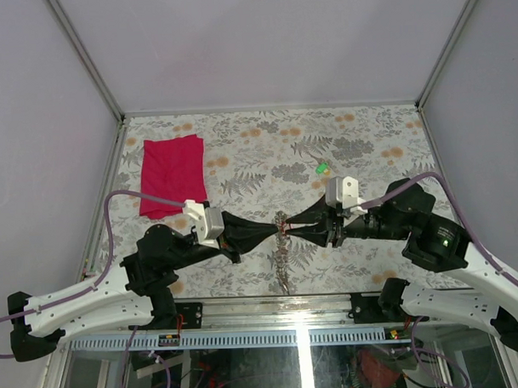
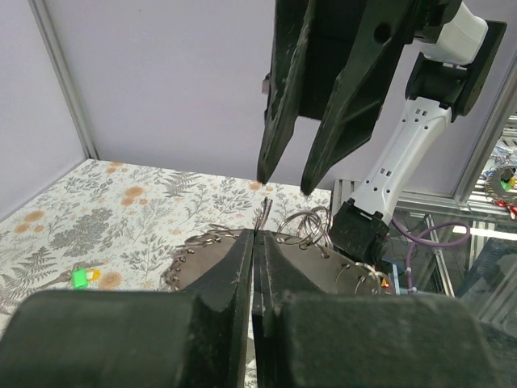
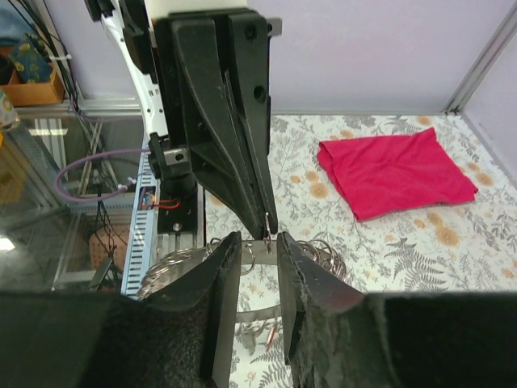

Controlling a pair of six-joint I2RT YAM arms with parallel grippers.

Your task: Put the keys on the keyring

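The keyring point(image 1: 283, 259), a wide flat grey metal ring fringed with small wire rings, hangs tilted between my two grippers. My left gripper point(image 1: 277, 230) is shut on a thin wire ring at its rim; in the left wrist view point(image 2: 257, 234) the grey band point(image 2: 201, 260) shows behind the fingers. My right gripper point(image 1: 287, 229) is open, tip to tip with the left one. In the right wrist view point(image 3: 257, 240) its fingers straddle the band point(image 3: 255, 314) without touching. A red key point(image 3: 271, 338) hangs under the ring. A green key point(image 1: 323, 167) lies on the table behind.
A red cloth point(image 1: 171, 174) lies at the back left of the fern-patterned table point(image 1: 368, 139). Grey walls close the left, back and right sides. A metal rail point(image 1: 271, 308) runs along the near edge between the arm bases.
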